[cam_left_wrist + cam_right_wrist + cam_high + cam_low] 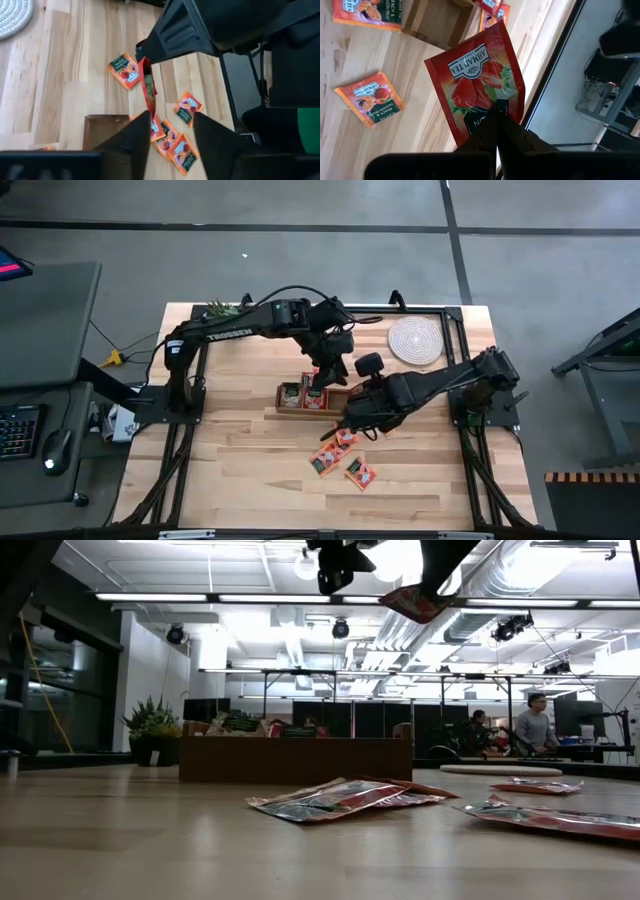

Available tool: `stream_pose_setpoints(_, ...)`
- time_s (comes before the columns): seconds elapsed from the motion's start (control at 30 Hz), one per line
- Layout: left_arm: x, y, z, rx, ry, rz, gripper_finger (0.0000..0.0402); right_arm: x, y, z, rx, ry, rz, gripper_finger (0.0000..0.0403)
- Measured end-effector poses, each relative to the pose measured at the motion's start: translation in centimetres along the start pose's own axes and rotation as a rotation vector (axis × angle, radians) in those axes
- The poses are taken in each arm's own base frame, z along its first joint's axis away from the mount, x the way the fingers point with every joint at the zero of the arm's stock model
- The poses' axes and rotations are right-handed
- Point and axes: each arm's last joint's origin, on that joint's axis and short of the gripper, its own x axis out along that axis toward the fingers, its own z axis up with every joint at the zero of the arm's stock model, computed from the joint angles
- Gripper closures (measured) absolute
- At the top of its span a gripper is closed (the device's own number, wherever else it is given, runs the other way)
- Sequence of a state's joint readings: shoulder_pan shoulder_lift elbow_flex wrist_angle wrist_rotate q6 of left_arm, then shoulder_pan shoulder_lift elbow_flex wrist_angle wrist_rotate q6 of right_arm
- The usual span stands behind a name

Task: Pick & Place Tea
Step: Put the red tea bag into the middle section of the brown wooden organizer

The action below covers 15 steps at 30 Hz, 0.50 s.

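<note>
Your right tool [496, 131] pinches a red strawberry tea sachet [477, 82], legible only from its wrist view. Overhead, your left tool [327, 376] hovers over the wooden box [300, 409], fingers apart, nothing between them. Loose sachets [340, 458] lie on the surface [240, 470].

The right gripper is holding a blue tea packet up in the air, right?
Not quite: the tea packet is red, with strawberries on it, not blue. The right wrist view shows it clearly, pinched in the shut right gripper above the table, as you said.
</note>
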State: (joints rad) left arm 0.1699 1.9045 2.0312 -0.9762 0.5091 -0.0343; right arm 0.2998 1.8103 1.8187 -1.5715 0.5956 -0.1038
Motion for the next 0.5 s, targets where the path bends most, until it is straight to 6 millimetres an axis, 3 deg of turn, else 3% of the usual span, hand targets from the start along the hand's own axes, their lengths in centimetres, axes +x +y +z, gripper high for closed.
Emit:
stream_pose_setpoints(0.23,2.8,1.7,-0.6,-0.126,0.072,0.047,0.0165,-0.2,0.3,0.0,0.013,-0.008,0.002,0.0403)
stream_pose_setpoints(0.5,6.2,2.7,-0.5,-0.167,0.082,-0.061,0.0140,-0.3,0.4,0.0,0.009,-0.012,0.013,0.0403)
